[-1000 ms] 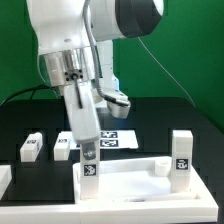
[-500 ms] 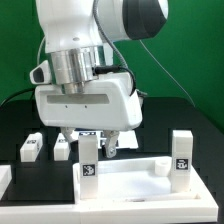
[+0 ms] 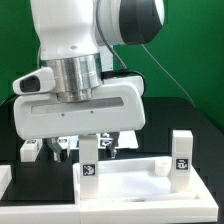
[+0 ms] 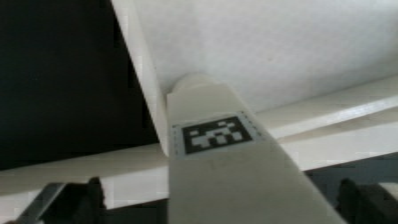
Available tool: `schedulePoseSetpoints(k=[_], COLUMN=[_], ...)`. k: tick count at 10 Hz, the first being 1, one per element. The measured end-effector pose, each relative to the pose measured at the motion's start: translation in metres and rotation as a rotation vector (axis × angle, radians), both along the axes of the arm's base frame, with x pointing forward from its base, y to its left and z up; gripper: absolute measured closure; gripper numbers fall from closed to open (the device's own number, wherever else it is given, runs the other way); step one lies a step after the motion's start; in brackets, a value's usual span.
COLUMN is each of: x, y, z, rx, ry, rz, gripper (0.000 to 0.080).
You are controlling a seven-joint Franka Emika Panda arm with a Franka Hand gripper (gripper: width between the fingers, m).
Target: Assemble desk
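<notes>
The white desk top panel [image 3: 130, 180] lies flat at the front of the black table. Two square leg posts stand upright on it, one at the exterior view's left [image 3: 89, 165] and one at its right [image 3: 182, 156]. My gripper [image 3: 90, 148] hangs over the left post, open, with a finger on each side and a gap to the post. In the wrist view the tagged post [image 4: 214, 135] rises between my dark fingertips [image 4: 71, 200], and the gripper [image 4: 222, 205] holds nothing. The panel [image 4: 249, 45] shows behind it.
Two loose leg posts [image 3: 28, 151] [image 3: 62, 148] lie behind the panel at the exterior view's left, partly hidden by my hand. The marker board [image 3: 118, 138] lies at the back centre. A white block [image 3: 5, 180] sits at the left edge.
My jaws have opened and let go of the left post, which stays standing. The hand has turned so that its broad side faces the exterior camera.
</notes>
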State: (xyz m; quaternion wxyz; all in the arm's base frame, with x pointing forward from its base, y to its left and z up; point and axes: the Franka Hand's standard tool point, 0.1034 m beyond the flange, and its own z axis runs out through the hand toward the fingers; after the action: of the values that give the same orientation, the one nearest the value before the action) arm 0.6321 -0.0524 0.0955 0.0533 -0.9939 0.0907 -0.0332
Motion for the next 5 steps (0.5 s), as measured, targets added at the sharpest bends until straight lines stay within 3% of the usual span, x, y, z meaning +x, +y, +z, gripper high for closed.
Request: schedulePoseSetpoints(k=[1,2,4,5], x=[-0.0001,-0.0002,-0.0002,-0.0003], y=[-0.0003,-0.0001,-0.0007,-0.001], z=[-0.0003,-0.0005,-0.0005,-0.0006], rx=[0.002,0.007,0.015,0.02], ry=[0.003,0.01,0.022,0.029], rz=[-0.028,-0.095,-0.21,-0.28], gripper=[0.0284,0.0284,0.0511,0.0511])
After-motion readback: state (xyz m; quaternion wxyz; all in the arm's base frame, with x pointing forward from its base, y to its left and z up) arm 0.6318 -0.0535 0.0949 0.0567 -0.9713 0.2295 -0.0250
